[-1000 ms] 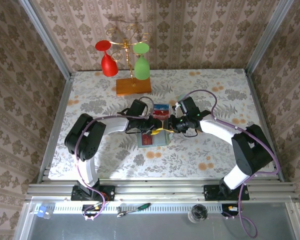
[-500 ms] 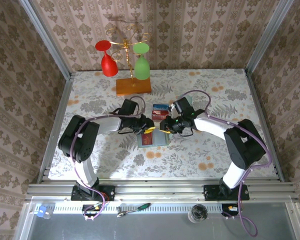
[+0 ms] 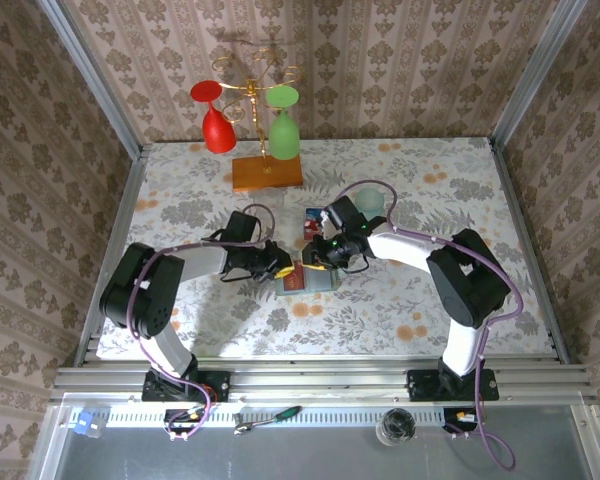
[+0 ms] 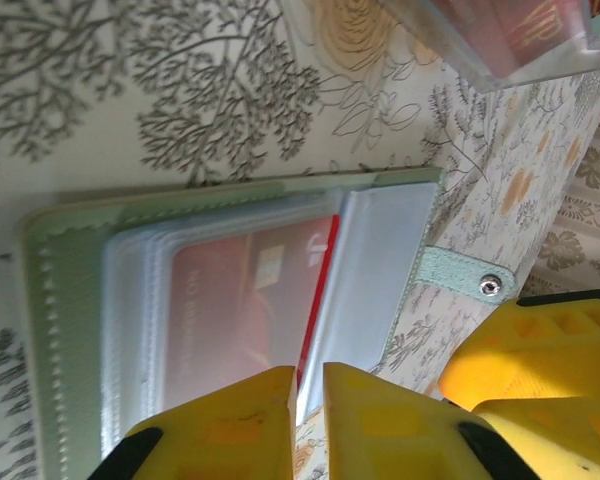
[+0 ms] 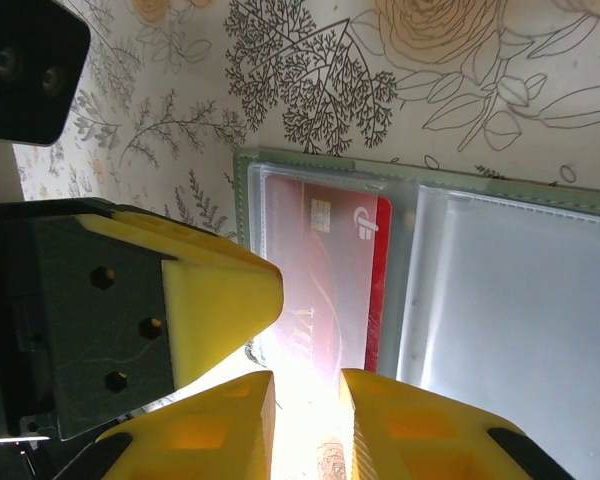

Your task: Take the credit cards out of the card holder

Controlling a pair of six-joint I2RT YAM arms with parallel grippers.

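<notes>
The card holder (image 3: 325, 282) lies open and flat on the flowered table, pale green at its rim (image 4: 70, 300), with clear sleeves inside (image 5: 510, 320). One red credit card (image 4: 240, 300) sits in a sleeve, its bare red edge towards the fold (image 5: 378, 280). My left gripper (image 3: 287, 268) stands over the holder's back left part, its jaws (image 4: 310, 385) drawn to a thin slit where the red edge ends; whether it pinches the card is unclear. My right gripper (image 3: 314, 262) hovers over the same card from the other side, fingers (image 5: 307, 395) slightly apart, glare between them.
A clear plastic box (image 3: 320, 218) holding cards stands just behind the holder, also at the top of the left wrist view (image 4: 500, 35). Further back is the orange wooden slab (image 3: 267, 172) with a red glass (image 3: 216, 125) and a green glass (image 3: 283, 130). The two grippers nearly touch.
Both wrists have slid left and down onto the holder. The left jaws have narrowed from a visible gap to a thin slit. The right jaws keep the same gap.
</notes>
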